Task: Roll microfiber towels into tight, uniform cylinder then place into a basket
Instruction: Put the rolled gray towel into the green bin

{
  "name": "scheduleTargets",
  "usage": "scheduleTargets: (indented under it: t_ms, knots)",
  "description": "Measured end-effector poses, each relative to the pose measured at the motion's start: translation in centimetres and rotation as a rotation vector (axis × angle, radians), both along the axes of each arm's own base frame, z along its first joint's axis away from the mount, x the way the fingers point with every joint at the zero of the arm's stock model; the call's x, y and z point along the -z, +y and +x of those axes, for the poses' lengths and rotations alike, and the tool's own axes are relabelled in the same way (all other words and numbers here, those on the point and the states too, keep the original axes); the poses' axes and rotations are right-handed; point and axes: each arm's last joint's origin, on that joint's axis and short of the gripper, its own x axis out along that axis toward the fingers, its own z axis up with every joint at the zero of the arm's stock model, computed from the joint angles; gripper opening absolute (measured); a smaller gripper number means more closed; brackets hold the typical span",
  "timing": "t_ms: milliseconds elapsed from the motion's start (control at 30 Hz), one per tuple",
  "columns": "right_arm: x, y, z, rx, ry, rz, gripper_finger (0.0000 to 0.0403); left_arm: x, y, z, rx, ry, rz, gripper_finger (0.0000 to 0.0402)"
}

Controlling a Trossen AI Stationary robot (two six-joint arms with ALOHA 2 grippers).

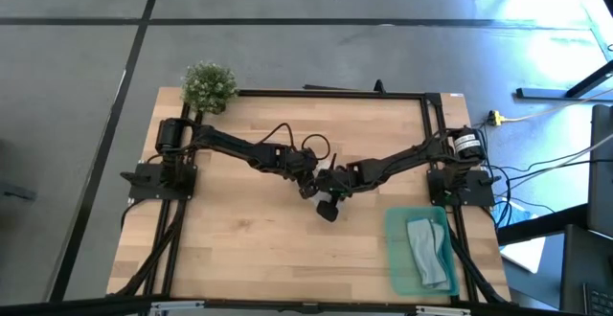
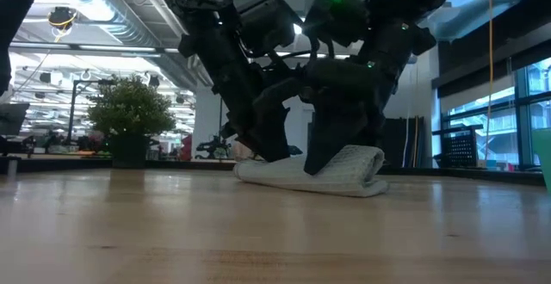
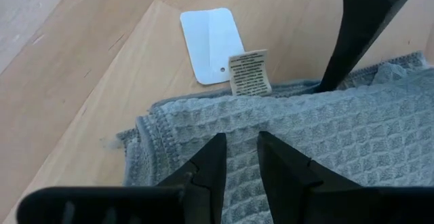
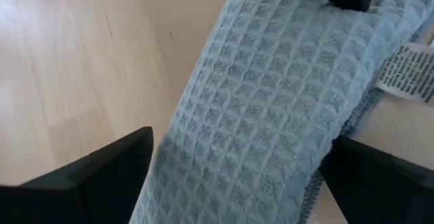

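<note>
A pale blue-grey waffle towel (image 2: 344,170), folded or rolled into a thick band, lies flat on the wooden table at its middle. My left gripper (image 3: 239,157) comes down on it near the end with the care label (image 3: 249,73), its fingers nearly together on the cloth. My right gripper (image 4: 237,173) stands wide open astride the band, one finger on each side. In the high view both grippers (image 1: 308,188) (image 1: 329,207) hide the towel. A second, light grey towel (image 1: 428,251) lies in the green basket (image 1: 395,222) at the near right. My left gripper has the towel's top layer (image 3: 240,134) lying flat, not pinched, between its two fingers, near the labelled end. The fingers slant down from above. The towel stays lying on the table, slack. My right gripper's fingers (image 4: 108,173) flank the band; whether they touch it I cannot tell.
A white card tag (image 3: 210,44) lies on the table beside the label. A small bushy plant (image 1: 208,84) stands at the far left corner. Bare wood stretches along the near side and the left of the table (image 1: 239,249).
</note>
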Motion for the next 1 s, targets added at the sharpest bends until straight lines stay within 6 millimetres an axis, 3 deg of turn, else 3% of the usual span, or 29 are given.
scheduleTargets:
  t_ms: [267, 633, 1000]
  knots:
    - [0.2, 0.2, -0.4, -0.062, 0.035, -0.036, 0.04, 0.0, 0.0, 0.0, 0.002, 0.001, 0.001, 0.0082]
    - [0.5, 0.1, -1.0, -0.185, 0.103, -0.252, 0.04, 0.0, 0.0, 0.0, 0.0, -0.002, 0.0, 0.0081]
    - [0.5, 0.1, -1.0, -0.286, 0.096, -0.26, 0.0382, 0.0, 0.0, 0.0, 0.003, 0.001, -0.001, 0.0081]
